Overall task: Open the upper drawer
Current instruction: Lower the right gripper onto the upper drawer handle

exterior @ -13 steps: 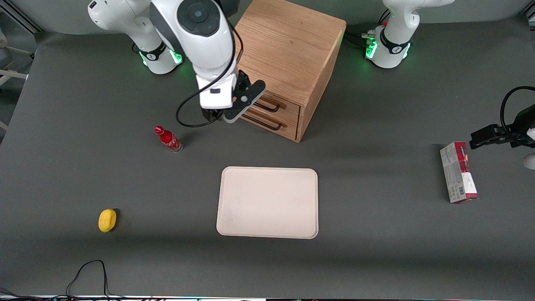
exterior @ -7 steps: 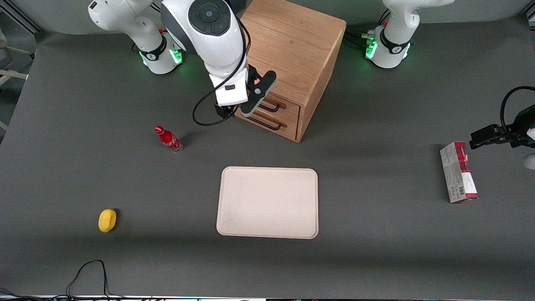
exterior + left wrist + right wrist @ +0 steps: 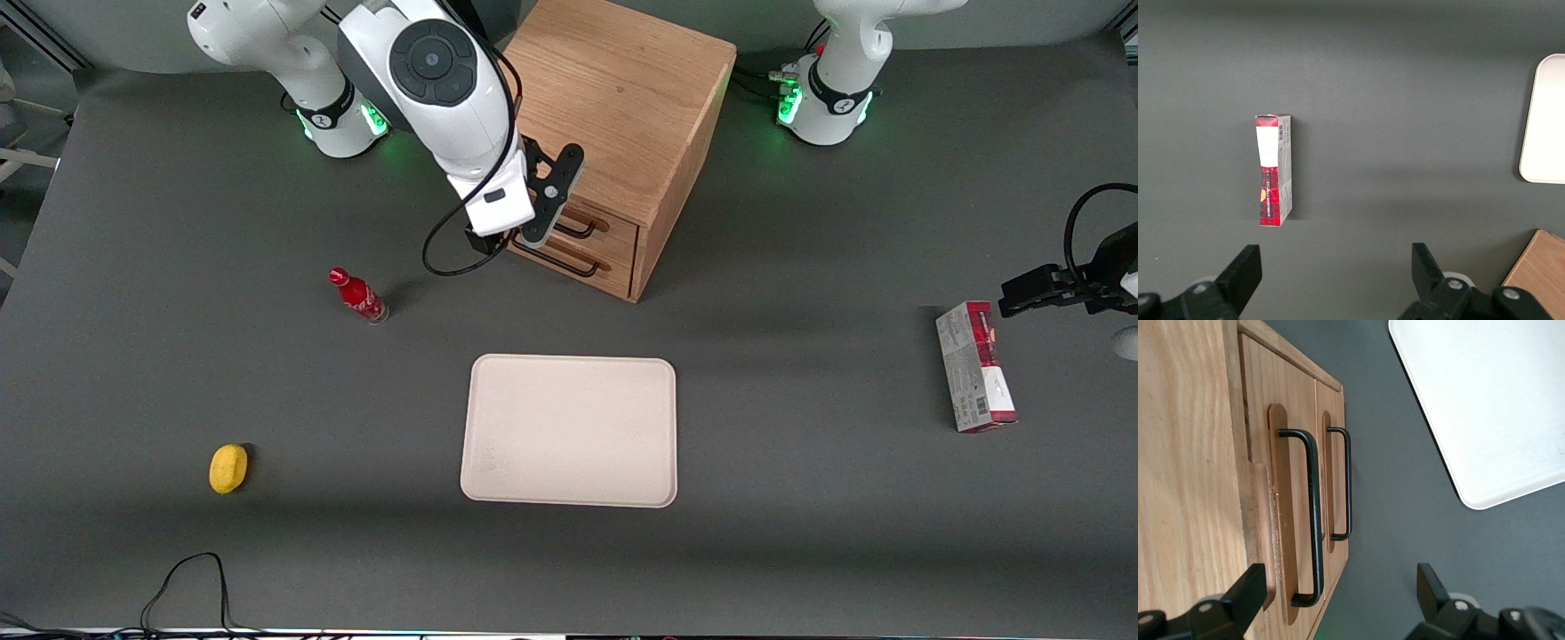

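Grey table (image 3: 800, 533), tool (image 3: 1338, 600) spread wide before shut upper drawer (image 3: 1281, 513)

The right arm reaches down and forward, its gripper (image 3: 514, 238) high above the table with the jaws spread wide apart.

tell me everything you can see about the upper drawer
The upper drawer is the topmost of two light-oak fronts in the boxy wooden cabinet. It looks shut, flush with the drawer below. A thin black wire handle spans an oblong recess. Nothing touches it; the gripper hovers open just in front, fingers straddling the handle's end.
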### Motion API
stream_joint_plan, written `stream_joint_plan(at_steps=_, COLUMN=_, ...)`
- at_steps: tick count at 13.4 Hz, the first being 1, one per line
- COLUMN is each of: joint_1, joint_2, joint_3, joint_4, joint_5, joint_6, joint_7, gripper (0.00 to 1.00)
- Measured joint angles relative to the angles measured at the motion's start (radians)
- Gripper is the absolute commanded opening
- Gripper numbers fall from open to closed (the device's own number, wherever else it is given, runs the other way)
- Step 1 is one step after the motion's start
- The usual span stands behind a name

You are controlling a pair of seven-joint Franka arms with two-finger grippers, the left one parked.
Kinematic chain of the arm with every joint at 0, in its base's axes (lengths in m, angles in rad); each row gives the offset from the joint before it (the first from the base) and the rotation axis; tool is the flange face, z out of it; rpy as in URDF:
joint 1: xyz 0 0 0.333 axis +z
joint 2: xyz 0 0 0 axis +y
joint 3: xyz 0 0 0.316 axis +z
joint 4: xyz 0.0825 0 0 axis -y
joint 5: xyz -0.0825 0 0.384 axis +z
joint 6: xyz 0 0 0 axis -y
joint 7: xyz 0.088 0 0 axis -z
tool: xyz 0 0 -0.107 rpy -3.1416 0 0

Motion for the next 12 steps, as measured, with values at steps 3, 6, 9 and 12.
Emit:
stream_joint_plan(at_steps=3, joint_1=0.000, joint_2=0.000, joint_3=-0.001, joint_4=-0.026, joint_5=0.000, joint_6=0.010, joint_7=-0.010, gripper=1.00)
stream_joint_plan(at_steps=6, joint_1=0.000, joint_2=0.000, joint_3=-0.001, joint_4=-0.079, joint_5=0.001, joint_6=0.077, joint_7=-0.013, gripper=1.00)
stream_joint_plan(at_steps=9, joint_1=0.000, joint_2=0.000, joint_3=-0.001, joint_4=-0.135, joint_5=0.001, joint_6=0.143, joint_7=-0.015, gripper=1.00)
stream_joint_plan(at_steps=12, joint_1=0.002, joint_2=-0.001, joint_3=0.000, joint_4=-0.167, joint_5=0.004, joint_6=0.190, joint_7=-0.016, gripper=1.00)
